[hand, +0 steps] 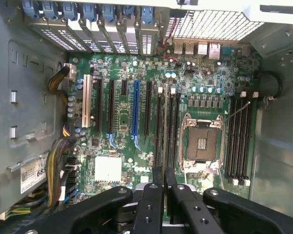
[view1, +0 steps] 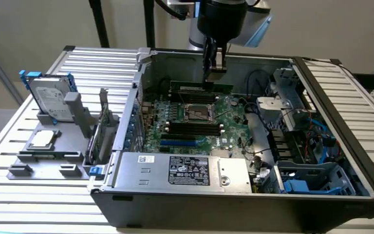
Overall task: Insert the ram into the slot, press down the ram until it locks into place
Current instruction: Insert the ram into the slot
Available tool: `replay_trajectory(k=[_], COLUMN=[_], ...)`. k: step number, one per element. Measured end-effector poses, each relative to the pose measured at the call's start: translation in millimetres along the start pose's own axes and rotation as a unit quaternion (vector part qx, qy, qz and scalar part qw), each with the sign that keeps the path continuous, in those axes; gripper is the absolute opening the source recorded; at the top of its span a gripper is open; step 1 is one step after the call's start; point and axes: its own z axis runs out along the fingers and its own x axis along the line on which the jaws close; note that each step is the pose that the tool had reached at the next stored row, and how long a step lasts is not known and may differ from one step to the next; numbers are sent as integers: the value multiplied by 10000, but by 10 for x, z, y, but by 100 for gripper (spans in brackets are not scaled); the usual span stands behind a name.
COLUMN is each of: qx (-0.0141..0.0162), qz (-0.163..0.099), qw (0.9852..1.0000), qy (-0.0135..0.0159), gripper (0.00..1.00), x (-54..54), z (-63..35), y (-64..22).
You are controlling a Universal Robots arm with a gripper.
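Note:
My gripper [view1: 212, 78] reaches down into the open computer case and is shut on the ram [view1: 196, 88], a green-black stick held on edge above the motherboard. In the wrist view the fingers [hand: 154, 204] stand nearly together, and the ram [hand: 164, 126] runs away from them as a thin edge-on line. That line falls over the row of black memory slots [hand: 172, 129] between the blue slot [hand: 136, 109] and the silver CPU socket [hand: 201, 144]. In the exterior view these slots [view1: 196, 127] lie below the ram, apart from it. I cannot tell which single slot it is over.
A second row of black memory slots [hand: 239, 136] lies beyond the CPU socket. Cable bundles [hand: 56, 170] run along one case wall. The power supply [view1: 183, 170] and a drive cage [view1: 310, 180] fill the case's near side. A hard drive [view1: 50, 100] stands in a rack at the exterior view's left.

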Motion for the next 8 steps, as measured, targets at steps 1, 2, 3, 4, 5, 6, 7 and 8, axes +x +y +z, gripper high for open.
replay_trajectory(k=[1,2,3,4,5,6,7,8], qx=[0,1,0,0,0,0,1,0], qz=[0,0,0,0,0,0,0,0], qw=[10000,10000,10000,10000,10000,10000,10000,10000], qy=[-1,-1,-1,-1,-1,-1,-1,-1], gripper=[13,13,13,13,13,13,13,13], x=[-4,-6,-9,-11,-13,-15,-15,-14], z=[18,36,55,72,90,110,128,146], y=[-1,-1,-1,-2,-2,-3,-4,-4])
